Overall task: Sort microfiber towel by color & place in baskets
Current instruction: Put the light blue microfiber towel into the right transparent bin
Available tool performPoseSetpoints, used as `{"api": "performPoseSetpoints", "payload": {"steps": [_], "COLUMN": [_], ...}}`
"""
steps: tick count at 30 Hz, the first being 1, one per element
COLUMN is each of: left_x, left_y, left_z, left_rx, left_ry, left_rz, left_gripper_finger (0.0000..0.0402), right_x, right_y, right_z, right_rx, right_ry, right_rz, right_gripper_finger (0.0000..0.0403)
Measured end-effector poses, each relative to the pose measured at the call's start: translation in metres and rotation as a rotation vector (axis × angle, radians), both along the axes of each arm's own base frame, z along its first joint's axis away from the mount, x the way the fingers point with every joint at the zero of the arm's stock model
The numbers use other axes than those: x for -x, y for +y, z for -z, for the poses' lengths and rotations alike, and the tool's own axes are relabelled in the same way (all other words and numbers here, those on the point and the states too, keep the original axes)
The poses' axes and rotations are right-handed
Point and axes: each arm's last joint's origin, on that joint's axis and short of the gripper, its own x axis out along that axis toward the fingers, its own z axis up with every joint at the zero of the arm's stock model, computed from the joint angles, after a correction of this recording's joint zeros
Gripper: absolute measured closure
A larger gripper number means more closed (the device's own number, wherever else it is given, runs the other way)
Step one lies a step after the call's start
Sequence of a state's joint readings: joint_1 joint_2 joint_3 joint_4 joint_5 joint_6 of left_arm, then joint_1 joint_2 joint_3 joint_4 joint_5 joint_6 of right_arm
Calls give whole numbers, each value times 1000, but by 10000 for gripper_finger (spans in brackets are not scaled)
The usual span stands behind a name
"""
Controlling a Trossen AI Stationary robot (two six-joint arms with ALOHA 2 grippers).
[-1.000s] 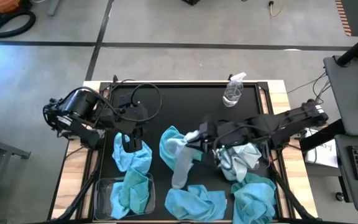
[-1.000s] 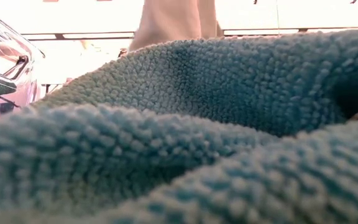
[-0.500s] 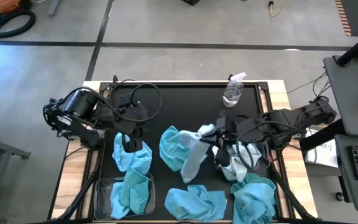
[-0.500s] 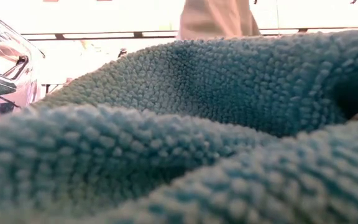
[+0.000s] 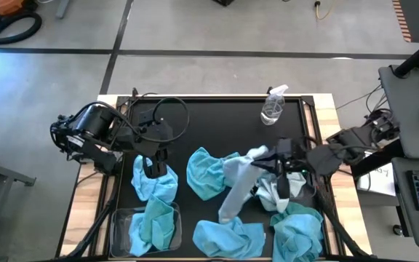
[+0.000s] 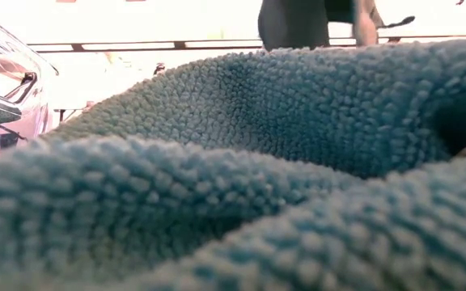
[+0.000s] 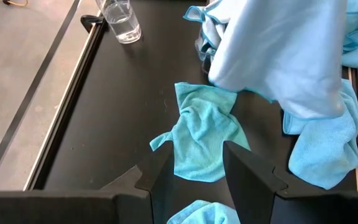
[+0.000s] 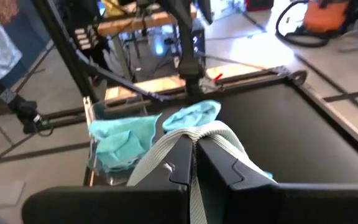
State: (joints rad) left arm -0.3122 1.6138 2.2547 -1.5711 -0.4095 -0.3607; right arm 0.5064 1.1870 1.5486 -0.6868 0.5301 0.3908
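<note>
My right gripper [image 5: 265,158] is over the table's middle, shut on a pale whitish-blue towel [image 5: 237,185] that hangs from it. In the low view this towel [image 6: 294,23] shows as a dark strip behind a turquoise towel [image 6: 233,162] that fills the picture. My left gripper [image 5: 153,164] hovers open over a turquoise towel [image 5: 156,183] at the table's left and touches nothing. Near it, the left basket [image 5: 118,231] holds a turquoise towel [image 5: 151,224]. More pale cloth lies heaped on the mat at the right. More turquoise towels lie at the middle [image 5: 206,173] and the near edge [image 5: 228,236]. My right gripper pinches the pale towel between its two fingers [image 8: 182,163] at a bunched fold [image 8: 199,134] near the towel's upper end. The fingers reach level from the table's right side. The towel hangs slack below them, its lower end [image 5: 228,212] close to the turquoise towels. Whether it rests on them I cannot tell.
A small clear spray bottle [image 5: 273,108] stands near the far edge, also in the left wrist view [image 7: 120,22]. Another turquoise towel [image 5: 297,229] lies at the near right corner. Bare black mat [image 5: 217,124] stretches along the far side. Cables lie by the left arm.
My right gripper has drawn back toward the table's right edge, still shut on the pale towel. The towel has travelled with it, swinging right over the middle turquoise towel, its lower end trailing.
</note>
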Motion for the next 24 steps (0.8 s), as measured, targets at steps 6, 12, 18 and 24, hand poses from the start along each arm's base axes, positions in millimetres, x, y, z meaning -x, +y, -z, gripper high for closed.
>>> {"api": "performPoseSetpoints", "payload": {"steps": [6, 12, 18, 24], "left_x": [0, 0, 0, 0], "left_y": [0, 0, 0, 0], "left_z": [0, 0, 0, 0], "left_rx": [10, 15, 21, 31], "left_ry": [-3, -5, -7, -10], "left_rz": [-11, -17, -23, -33], "left_gripper_finger": [278, 278, 278, 278], "right_x": [21, 39, 52, 67], "right_y": [-4, -14, -22, -29], "right_z": [-1, 9, 23, 36], "right_rx": [44, 34, 0, -54], "right_ry": [21, 122, 261, 434], "right_rz": [102, 229, 323, 398], "right_gripper_finger": [394, 394, 394, 394]}}
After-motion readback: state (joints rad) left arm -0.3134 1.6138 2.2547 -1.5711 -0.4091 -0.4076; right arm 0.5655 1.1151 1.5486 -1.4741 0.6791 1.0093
